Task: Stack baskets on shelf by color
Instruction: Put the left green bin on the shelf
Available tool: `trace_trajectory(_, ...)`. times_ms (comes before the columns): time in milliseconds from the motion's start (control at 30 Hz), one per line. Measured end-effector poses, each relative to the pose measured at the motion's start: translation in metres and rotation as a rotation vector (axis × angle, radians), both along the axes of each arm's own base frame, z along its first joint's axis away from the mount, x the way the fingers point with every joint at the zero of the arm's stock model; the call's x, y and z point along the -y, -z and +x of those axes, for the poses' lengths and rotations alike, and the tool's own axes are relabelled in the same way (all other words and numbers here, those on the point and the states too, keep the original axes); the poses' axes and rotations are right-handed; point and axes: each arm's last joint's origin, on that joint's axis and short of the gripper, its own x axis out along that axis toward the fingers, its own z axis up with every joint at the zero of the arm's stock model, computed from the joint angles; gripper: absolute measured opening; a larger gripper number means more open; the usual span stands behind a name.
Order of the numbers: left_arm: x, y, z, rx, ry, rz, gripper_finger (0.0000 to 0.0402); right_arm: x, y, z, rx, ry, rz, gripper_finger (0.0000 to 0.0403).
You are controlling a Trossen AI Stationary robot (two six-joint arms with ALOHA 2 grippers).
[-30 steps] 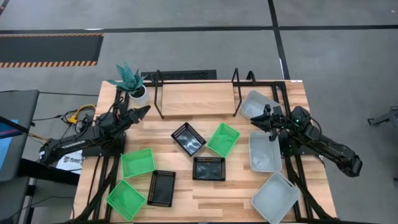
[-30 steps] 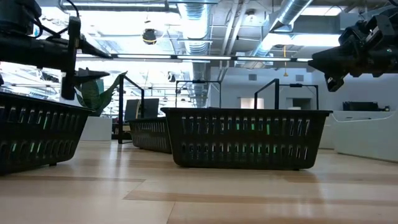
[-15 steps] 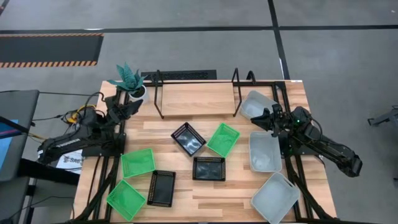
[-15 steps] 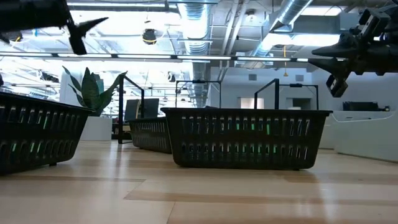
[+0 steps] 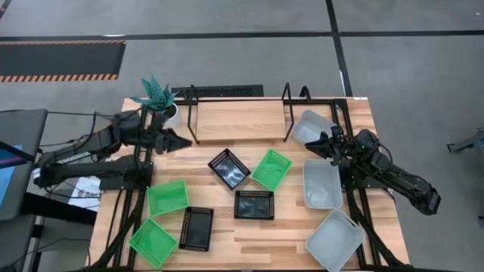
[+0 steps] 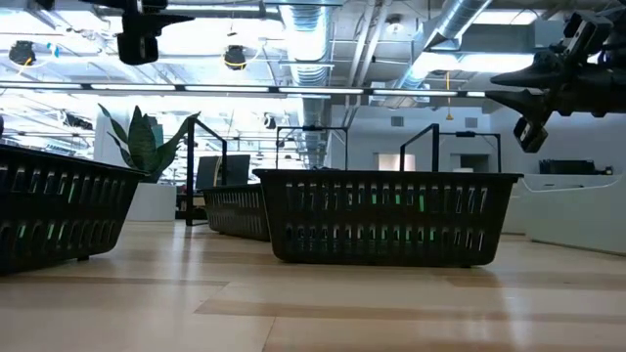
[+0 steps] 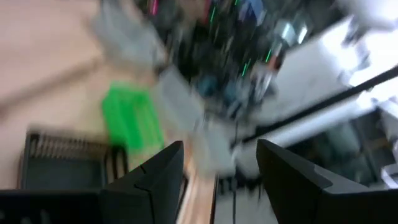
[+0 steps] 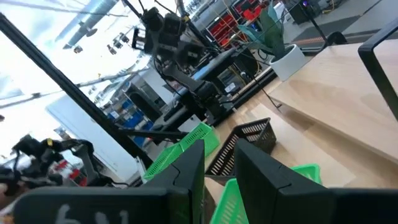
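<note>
High view, shelf: the shelf (image 5: 240, 121) sits at the far edge of the worktop (image 5: 249, 234), its board bare.
High view, baskets: all nine lie on the worktop, eight of them nearer than the shelf; three green baskets (image 5: 167, 197), three black baskets (image 5: 254, 204), three white baskets (image 5: 322, 184) to the shelf's right.
High view, left pincer: the left pincer (image 5: 181, 141) hovers just off the shelf's left end loop, beside a potted plant (image 5: 157, 97), holding nothing.
High view, right pincer: the right pincer (image 5: 315, 143) hangs over the white basket nearest the shelf's right end.
Low view: a black basket (image 6: 386, 216) stands in front of the shelf's loops.
Left wrist view: fingers (image 7: 155, 177) parted, empty.
Right wrist view: fingers (image 8: 273, 177) close together with a narrow gap, gripping nothing.
</note>
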Motion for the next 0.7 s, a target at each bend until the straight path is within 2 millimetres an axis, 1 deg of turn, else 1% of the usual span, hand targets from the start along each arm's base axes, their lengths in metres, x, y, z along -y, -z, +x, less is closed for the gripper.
trace_trajectory(67, 0.001, -0.004, 0.005, -0.092, 0.077, -0.019, 0.0194, 0.000, -0.002, 0.000, 0.016, 0.000, -0.015, 0.0113)
trace_trajectory(167, 0.003, -0.009, 0.011, -0.185, 0.164, -0.007, 0.0194, -0.001, -0.009, -0.001, 0.076, 0.009, -0.093, 0.0113)
trace_trajectory(300, 0.009, -0.012, 0.018, -0.281, 0.253, 0.024, 0.0194, -0.001, -0.022, -0.004, 0.175, 0.094, -0.207, 0.0113)
trace_trajectory(433, 0.015, -0.012, 0.023, -0.383, 0.303, 0.049, 0.0194, -0.002, -0.040, -0.009, 0.199, 0.182, -0.313, 0.0117)
trace_trajectory(500, 0.017, -0.009, 0.026, -0.430, 0.301, 0.058, 0.0194, -0.003, -0.050, -0.012, 0.200, 0.230, -0.357, 0.0129)
trace_trajectory(567, 0.019, -0.006, 0.029, -0.457, 0.294, 0.067, 0.0194, -0.004, -0.062, -0.015, 0.192, 0.279, -0.404, 0.0149)
trace_trajectory(700, 0.020, -0.003, 0.032, -0.501, 0.275, 0.040, 0.0194, -0.004, -0.089, -0.019, 0.138, 0.371, -0.456, 0.0204)
